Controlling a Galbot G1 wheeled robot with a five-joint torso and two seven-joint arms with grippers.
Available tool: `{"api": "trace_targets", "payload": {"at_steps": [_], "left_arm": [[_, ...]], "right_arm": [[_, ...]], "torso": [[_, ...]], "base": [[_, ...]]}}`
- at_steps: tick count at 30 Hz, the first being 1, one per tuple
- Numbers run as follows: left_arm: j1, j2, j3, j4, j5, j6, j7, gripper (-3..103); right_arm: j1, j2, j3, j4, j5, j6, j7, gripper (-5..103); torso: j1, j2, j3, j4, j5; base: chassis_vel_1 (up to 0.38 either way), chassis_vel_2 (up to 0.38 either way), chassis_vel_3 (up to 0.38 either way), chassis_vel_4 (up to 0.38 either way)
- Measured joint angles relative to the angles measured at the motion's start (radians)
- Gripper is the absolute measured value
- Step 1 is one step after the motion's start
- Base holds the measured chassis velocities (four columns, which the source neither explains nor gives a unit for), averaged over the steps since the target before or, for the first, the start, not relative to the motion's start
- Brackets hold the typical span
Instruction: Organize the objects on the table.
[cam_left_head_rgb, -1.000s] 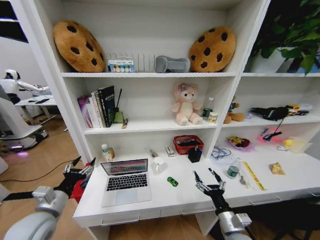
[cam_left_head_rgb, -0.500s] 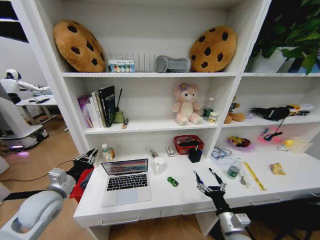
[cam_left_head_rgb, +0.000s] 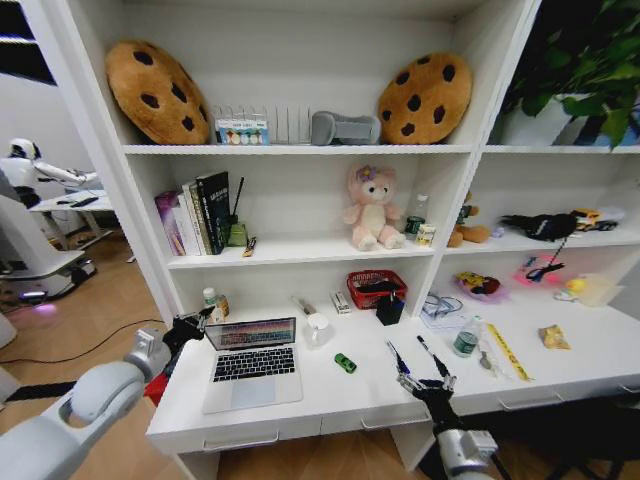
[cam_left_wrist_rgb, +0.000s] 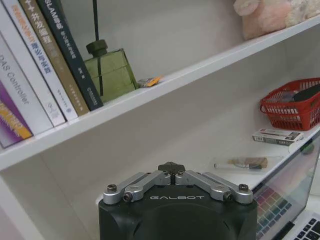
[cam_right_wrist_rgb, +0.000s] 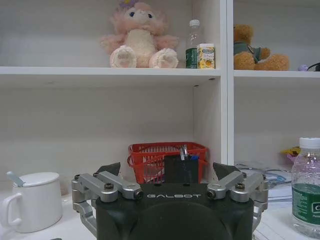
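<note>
Silver laptop (cam_left_head_rgb: 250, 362) sits open on the table (cam_left_head_rgb: 330, 400). My left gripper (cam_left_head_rgb: 190, 326), pressed together, hangs beside its screen and risks knocking it; right gripper (cam_left_head_rgb: 422, 365) waits spread.

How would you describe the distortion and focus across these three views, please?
Head view: wide-angle, shelf uprights lean outward, left arm blurred close up. Left wrist view: book spines sharp, laptop cropped. Right wrist view: straight lines, mug and bottle crisp.
</note>
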Motion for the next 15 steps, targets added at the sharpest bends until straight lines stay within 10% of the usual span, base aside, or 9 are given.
{"api": "trace_targets", "payload": {"at_steps": [15], "left_arm": [[-0.399, 0.052, 0.446, 0.026, -0.003, 0.029, 0.054, 0]], "right_arm": [[0.012, 0.002, 0.016, -0.043, 0.015, 0.013, 0.004, 100]], "torso": [[0.0, 0.0, 0.0, 0.0003, 0.0002]], "base": [[0.0, 0.0, 0.0, 0.0]]}}
